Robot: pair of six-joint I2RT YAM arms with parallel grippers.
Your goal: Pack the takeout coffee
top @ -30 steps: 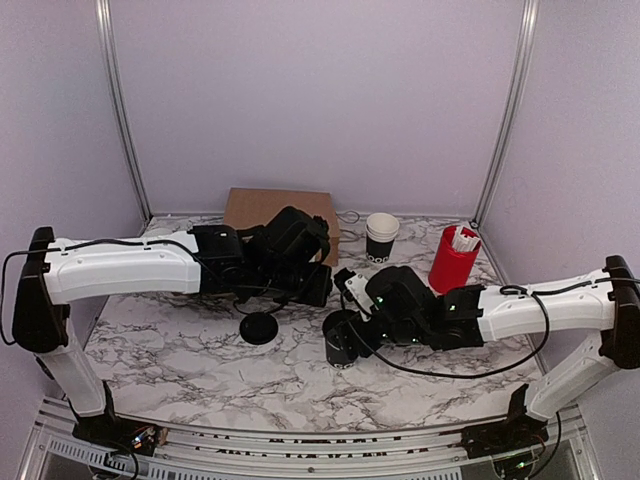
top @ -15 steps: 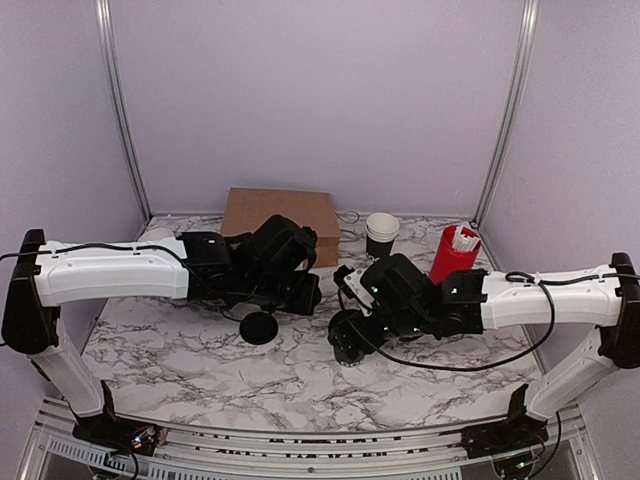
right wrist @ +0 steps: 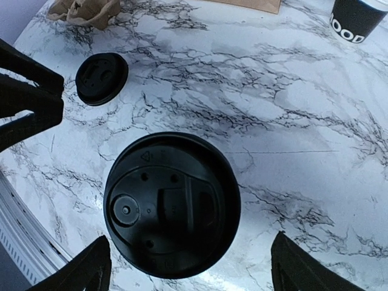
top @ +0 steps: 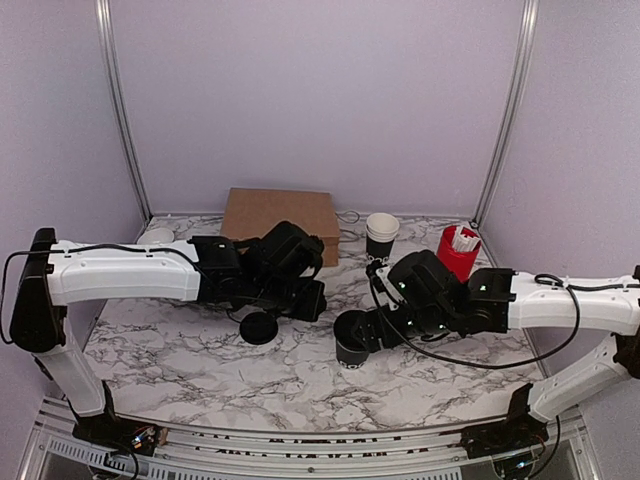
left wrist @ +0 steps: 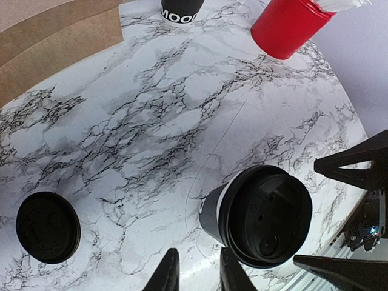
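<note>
A: gripper status?
B: my right gripper (right wrist: 189, 239) is wide open. One finger sits lower left of its wrist frame, the other lower right. The takeout coffee (right wrist: 173, 203) stands between them and just ahead. Can't tell if either finger touches it.
A: left?
B: my left gripper (left wrist: 197, 254) has its fingers almost together at the bottom centre of its wrist frame, with a narrow slit and nothing in it. It hangs over the marble table (top: 200, 370), just left of centre in the top view.
A: where exactly is the coffee?
B: upright on the table, just right of centre in the top view and lower right in the left wrist frame. The black lid is seated on it. There's a white mark on the side, unreadable.
A: what else is around?
B: a loose black lid (left wrist: 47, 227) lies flat on the table, lower left of the left wrist frame, apart from the cup. The stack of black cups (top: 381, 238) and the red cylinder of white sticks (top: 455, 252) stand farther back, right of centre. The brown paper bag (top: 280, 212) is at the back edge, behind my left gripper.
</note>
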